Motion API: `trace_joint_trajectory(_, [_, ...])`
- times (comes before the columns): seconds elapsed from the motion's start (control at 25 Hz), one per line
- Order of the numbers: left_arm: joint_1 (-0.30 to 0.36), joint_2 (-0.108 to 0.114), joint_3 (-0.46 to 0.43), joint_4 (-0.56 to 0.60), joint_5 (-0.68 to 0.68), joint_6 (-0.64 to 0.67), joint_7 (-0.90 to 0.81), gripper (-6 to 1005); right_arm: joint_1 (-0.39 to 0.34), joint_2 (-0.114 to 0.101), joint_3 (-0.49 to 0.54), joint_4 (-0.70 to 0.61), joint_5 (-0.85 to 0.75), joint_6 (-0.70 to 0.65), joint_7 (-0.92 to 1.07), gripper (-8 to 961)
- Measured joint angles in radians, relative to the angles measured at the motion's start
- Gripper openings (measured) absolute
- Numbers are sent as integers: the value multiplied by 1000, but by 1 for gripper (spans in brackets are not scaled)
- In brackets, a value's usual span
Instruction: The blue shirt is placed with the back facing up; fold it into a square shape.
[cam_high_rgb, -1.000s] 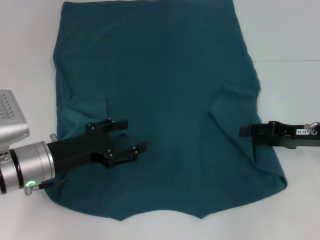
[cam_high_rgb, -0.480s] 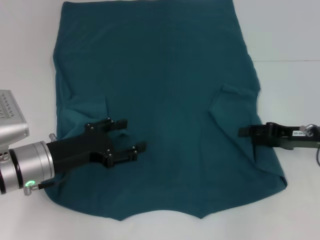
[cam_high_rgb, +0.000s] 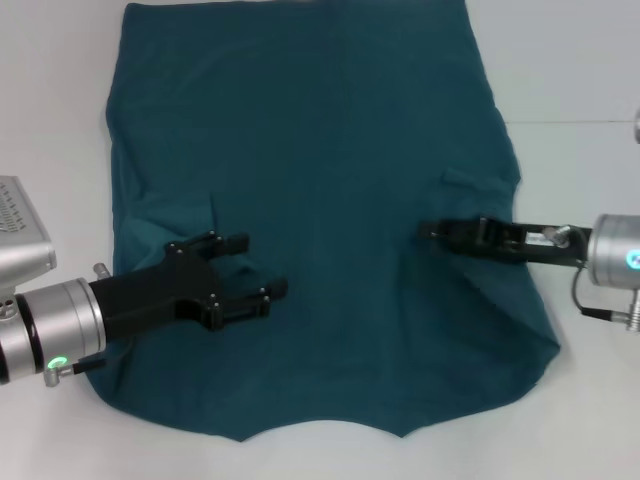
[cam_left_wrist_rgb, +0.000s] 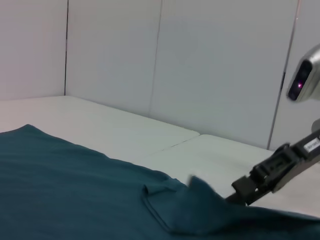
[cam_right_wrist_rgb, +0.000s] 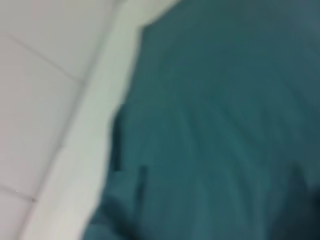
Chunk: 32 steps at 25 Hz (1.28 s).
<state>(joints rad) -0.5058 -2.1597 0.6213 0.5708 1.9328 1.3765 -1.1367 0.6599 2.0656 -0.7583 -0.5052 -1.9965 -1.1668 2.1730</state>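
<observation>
The blue shirt (cam_high_rgb: 330, 150) lies spread flat on the white table, hem at the far side and neckline notch at the near edge. My left gripper (cam_high_rgb: 255, 266) hovers open over its left sleeve area, fingers spread with nothing between them. My right gripper (cam_high_rgb: 432, 231) reaches in from the right, part open at a fold of the shirt's right sleeve cloth. In the left wrist view that right gripper (cam_left_wrist_rgb: 240, 192) meets a raised ridge of the shirt (cam_left_wrist_rgb: 75, 190). The right wrist view shows only the shirt (cam_right_wrist_rgb: 225, 125), the table and the wall.
The white table (cam_high_rgb: 580, 80) shows bare strips left and right of the shirt, with a seam line on the right. A pale wall (cam_left_wrist_rgb: 200, 65) stands behind the table in the left wrist view. The silver left forearm (cam_high_rgb: 50, 325) sits at the near left.
My right gripper has moved left over the shirt, and the shirt's right edge and near right corner have pulled inward with it. My left gripper shifted slightly left and stays open.
</observation>
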Motion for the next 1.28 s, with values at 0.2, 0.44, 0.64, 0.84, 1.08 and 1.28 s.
trace_joint_trajectory(0.2, [1,0,0,0,0,-3,0,837,14,6,-1,1,26,-66,-35,653])
trace_joint_trajectory(0.44, [-1,-2,0,-1,0,-4,0,837,-12,-2,4,-5,27,-79,-33,653])
trace_joint_trajectory(0.64, [3,-2,-2,1,-1,-4,-7,838,-47,-14,10,-24,75,-87,-66,654])
trace_joint_trajectory(0.84, [15,-2,-15,2,-14,-3,-25,838,-70,-16,11,-16,160,-92,-182,654])
trace_joint_trajectory(1.08, [41,-3,-63,15,-20,5,-35,838,-69,-2,11,-11,174,-89,-262,741])
trace_joint_trajectory(1.28, [75,-3,-98,50,-21,3,-82,838,-62,8,11,-10,187,-78,-273,898])
